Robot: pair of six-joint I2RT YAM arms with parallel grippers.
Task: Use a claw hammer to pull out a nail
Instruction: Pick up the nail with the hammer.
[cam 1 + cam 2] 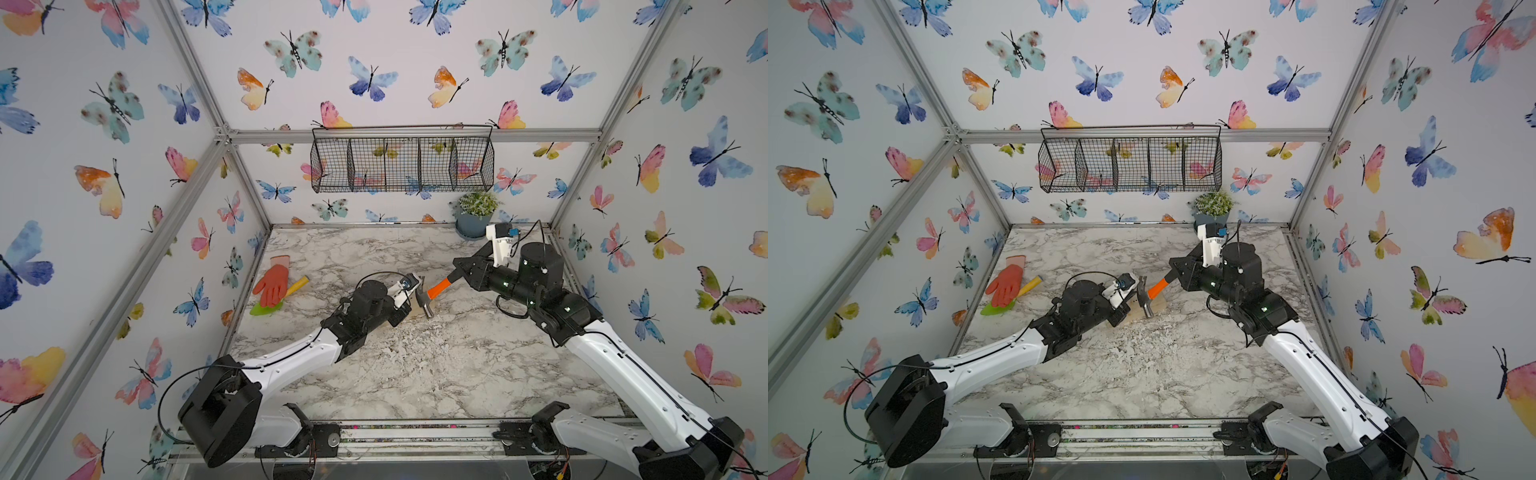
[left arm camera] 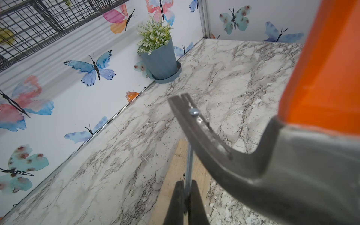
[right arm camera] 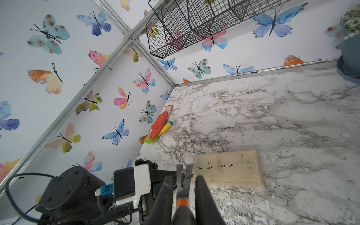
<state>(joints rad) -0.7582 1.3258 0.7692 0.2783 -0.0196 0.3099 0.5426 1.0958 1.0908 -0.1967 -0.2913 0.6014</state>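
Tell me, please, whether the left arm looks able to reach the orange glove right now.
Probably not yet: the left gripper is shut on the nail, caught in the claw hammer; nothing else blocks the orange glove.

matt steel claw hammer (image 2: 292, 167), rough wood board (image 3: 240, 176)

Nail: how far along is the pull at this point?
Done: right pincer holds the hammer, and its claw is hooked under the nail head. In hand: left pincer shut on the nail's shaft above the board. Left: getting the nail clear of the claw; its tip has left the board.
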